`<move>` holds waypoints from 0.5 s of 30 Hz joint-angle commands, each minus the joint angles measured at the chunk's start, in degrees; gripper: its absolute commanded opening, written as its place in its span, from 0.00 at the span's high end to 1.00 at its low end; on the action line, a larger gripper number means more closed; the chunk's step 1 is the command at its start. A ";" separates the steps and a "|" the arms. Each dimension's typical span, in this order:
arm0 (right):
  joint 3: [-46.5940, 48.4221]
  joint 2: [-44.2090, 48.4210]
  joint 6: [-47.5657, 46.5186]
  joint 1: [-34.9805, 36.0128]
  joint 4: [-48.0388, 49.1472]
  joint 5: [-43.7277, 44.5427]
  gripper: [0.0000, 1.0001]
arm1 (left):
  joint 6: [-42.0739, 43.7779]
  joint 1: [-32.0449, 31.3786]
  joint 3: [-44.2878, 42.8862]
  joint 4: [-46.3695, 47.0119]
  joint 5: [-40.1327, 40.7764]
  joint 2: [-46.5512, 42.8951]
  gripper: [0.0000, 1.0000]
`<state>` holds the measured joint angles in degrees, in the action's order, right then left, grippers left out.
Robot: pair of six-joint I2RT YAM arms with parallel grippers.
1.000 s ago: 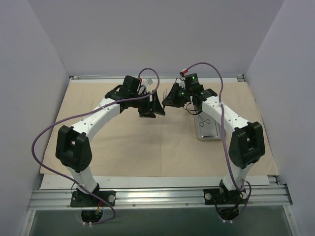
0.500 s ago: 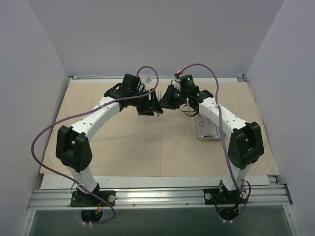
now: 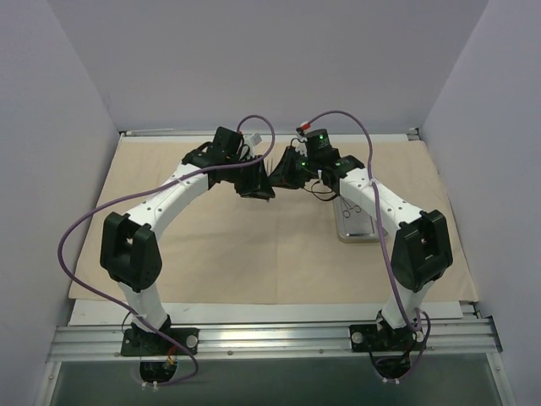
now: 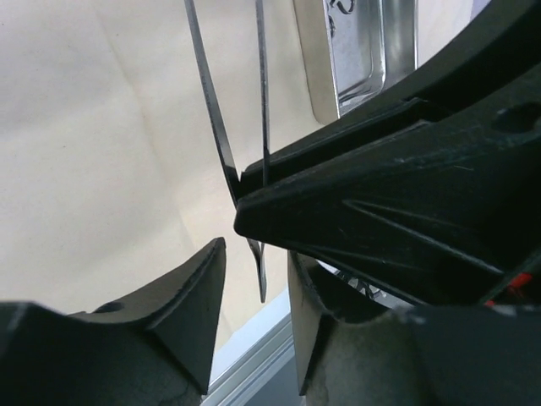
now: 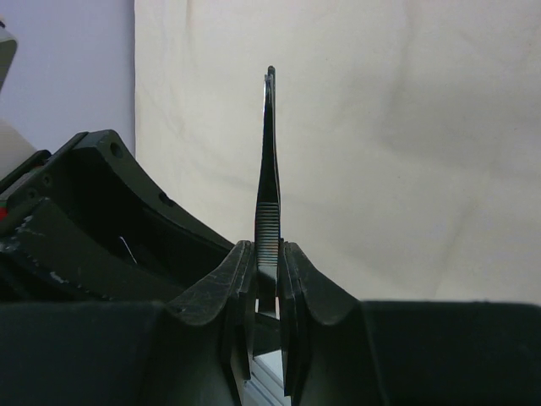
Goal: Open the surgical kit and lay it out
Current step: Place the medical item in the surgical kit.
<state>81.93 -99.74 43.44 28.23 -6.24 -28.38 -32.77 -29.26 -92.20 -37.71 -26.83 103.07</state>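
Beige cloth wrap (image 3: 237, 254) spreads flat, steel tray (image 3: 351, 230) on its right half.

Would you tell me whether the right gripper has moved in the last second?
Yes. The right gripper, shut on the tweezers, has shifted left, away from the steel tray and toward the left gripper.

I saw the large beige cloth wrap (image 3: 211, 254) as matt woven fabric, softly creased. The shiny rectangular steel tray (image 3: 356, 238) was smooth and mirror-bright. The thin metal instrument (image 5: 269, 161) looked dull grey with a finely ribbed grip. The right pincer (image 5: 268, 254) was matt black plastic.
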 commanded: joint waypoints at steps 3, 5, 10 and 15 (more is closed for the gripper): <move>2.88 0.08 0.50 0.86 2.29 -1.68 1.00 | 1.48 0.51 -2.72 -0.87 0.37 1.26 0.72; 3.41 -0.19 0.33 0.86 2.29 -1.77 1.00 | 2.10 0.60 -4.03 -1.83 1.07 1.78 0.95; 6.48 -2.12 -0.72 -1.33 -2.97 1.83 0.54 | 2.98 2.70 -6.58 -9.47 10.46 4.16 0.98; 11.84 -3.26 -5.38 -8.00 -11.94 9.73 0.40 | 3.68 5.52 -7.82 -13.44 17.77 6.70 0.98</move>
<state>89.38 -102.13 41.36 24.51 -12.27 -24.73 -30.59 -25.56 -97.58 -47.42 -16.14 108.51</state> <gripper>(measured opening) 0.592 0.040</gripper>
